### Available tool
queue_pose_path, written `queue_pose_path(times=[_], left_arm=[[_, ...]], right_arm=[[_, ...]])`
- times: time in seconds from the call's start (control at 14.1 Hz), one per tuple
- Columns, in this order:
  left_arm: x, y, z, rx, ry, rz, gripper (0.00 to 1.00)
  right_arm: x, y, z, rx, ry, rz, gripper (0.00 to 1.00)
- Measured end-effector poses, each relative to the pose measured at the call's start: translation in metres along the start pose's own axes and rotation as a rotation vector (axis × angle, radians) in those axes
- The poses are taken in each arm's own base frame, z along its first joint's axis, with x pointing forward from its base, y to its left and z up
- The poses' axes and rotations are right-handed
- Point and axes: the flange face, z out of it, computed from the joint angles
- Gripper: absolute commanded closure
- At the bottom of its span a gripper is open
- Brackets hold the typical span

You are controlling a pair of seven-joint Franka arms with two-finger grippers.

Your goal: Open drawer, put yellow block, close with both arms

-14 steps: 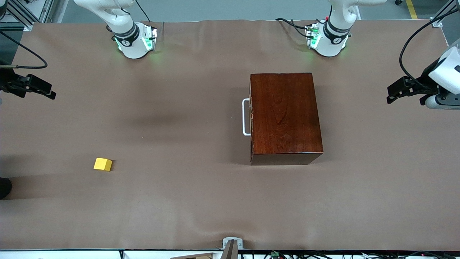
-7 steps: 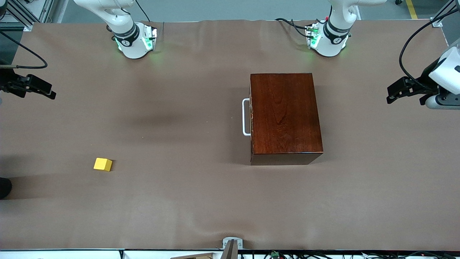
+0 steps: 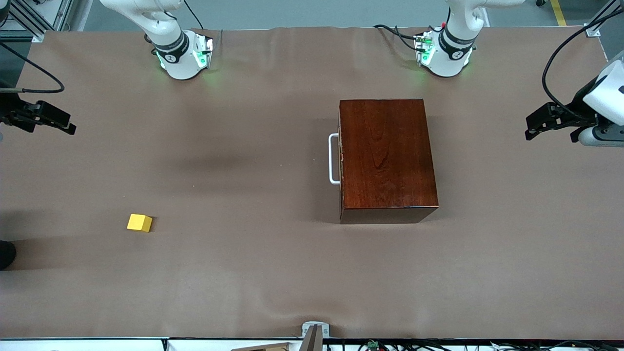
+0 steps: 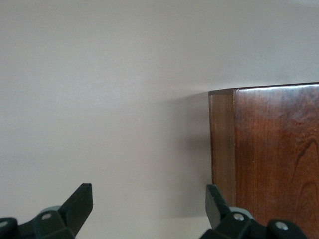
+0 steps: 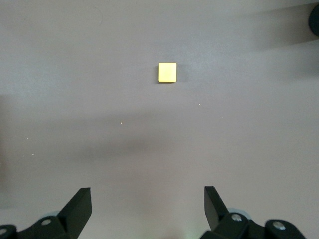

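Brown table (image 3: 273, 273) holding closed drawer (image 3: 341, 161) and yellow block (image 3: 139, 223), well apart.
Left gripper (image 4: 148, 201) and right gripper (image 5: 147, 201) are hovering at the table's ends, both spread wide, grasping nothing.

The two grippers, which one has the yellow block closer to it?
The right gripper: the yellow block lies toward its end of the table, while the left gripper hangs by the wooden box.

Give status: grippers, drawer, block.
Left gripper and right gripper open, empty, up at opposite table ends. Drawer shut. Yellow block alone on table toward right arm's end, nothing in the way.
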Motion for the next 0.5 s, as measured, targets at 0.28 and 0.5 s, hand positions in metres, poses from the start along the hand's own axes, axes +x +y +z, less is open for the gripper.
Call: queue_pose_path(times=[0.28,0.5], left_arm=[[0.001,0.013,0.001,-0.049,-0.001,0.012,0.0],[0.003,0.049,0.009,-0.077,-0.02,0.019,0.0]], right_arm=[[0.0,0.0,0.0,0.0,0.0,0.0,0.0],[0.0,0.0,0.0,0.0,0.0,-0.001,0.0]])
